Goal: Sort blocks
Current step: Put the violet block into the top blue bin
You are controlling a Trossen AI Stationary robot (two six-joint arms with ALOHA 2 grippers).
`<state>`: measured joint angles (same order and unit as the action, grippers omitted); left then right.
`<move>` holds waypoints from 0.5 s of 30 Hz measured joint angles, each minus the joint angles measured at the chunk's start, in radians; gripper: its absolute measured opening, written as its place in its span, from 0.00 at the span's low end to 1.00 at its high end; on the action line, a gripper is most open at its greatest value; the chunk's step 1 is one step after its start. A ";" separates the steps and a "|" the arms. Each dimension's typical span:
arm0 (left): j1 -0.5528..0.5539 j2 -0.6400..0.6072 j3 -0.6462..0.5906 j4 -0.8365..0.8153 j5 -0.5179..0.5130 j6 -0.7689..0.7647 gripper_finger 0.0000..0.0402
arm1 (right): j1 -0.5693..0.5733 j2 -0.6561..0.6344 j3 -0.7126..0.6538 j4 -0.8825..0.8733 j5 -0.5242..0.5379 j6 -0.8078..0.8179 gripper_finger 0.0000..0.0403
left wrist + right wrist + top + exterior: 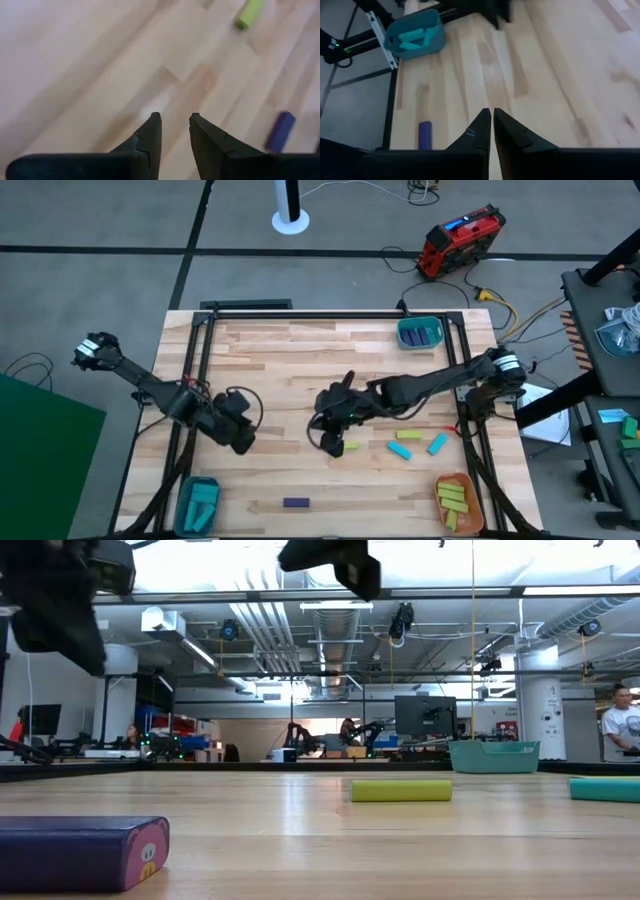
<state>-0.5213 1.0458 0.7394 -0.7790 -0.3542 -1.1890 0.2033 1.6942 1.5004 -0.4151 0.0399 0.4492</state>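
My right gripper (pixel 334 432) hovers shut over mid-table with nothing between its fingers (pixel 492 120). A yellow-green block (pixel 336 447) lies flat on the table just on its near side. My left gripper (pixel 243 440) hovers open and empty (pixel 175 120) to the left of it. More blocks lie flat on the wood: a yellow-green one (pixel 408 435), two cyan ones (pixel 400 450) (pixel 438 443), and a purple one (pixel 295 502) near the front edge. In the left wrist view the purple block (pixel 280 131) and a yellow-green block (pixel 248 14) show ahead.
A teal bowl (pixel 198 502) with cyan blocks stands at the near left corner. An orange bowl (pixel 455 498) with yellow-green blocks is at the near right. A teal bowl (pixel 420 333) with purple blocks is at the far right. A black frame (pixel 200 360) rims the table.
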 joint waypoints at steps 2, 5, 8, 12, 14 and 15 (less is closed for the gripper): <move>0.024 -0.026 -0.019 0.000 -0.023 0.030 0.20 | 0.012 0.034 0.037 0.004 0.000 -0.014 0.03; 0.055 -0.057 -0.035 0.004 -0.051 0.070 0.20 | 0.027 0.081 0.083 0.002 0.000 -0.015 0.03; 0.075 -0.078 -0.040 0.002 -0.058 0.110 0.20 | 0.041 0.122 0.120 -0.003 0.001 -0.016 0.03; 0.092 -0.095 -0.040 0.002 -0.058 0.147 0.20 | 0.053 0.163 0.167 -0.002 0.001 -0.029 0.03; 0.098 -0.099 -0.038 0.000 -0.058 0.166 0.20 | 0.053 0.175 0.186 0.000 0.000 -0.066 0.03; 0.102 -0.100 -0.035 -0.001 -0.058 0.172 0.20 | 0.053 0.182 0.191 -0.004 0.001 -0.082 0.03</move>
<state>-0.4189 0.9459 0.7039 -0.7800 -0.4125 -1.0171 0.2565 1.8761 1.6909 -0.4190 0.0409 0.3668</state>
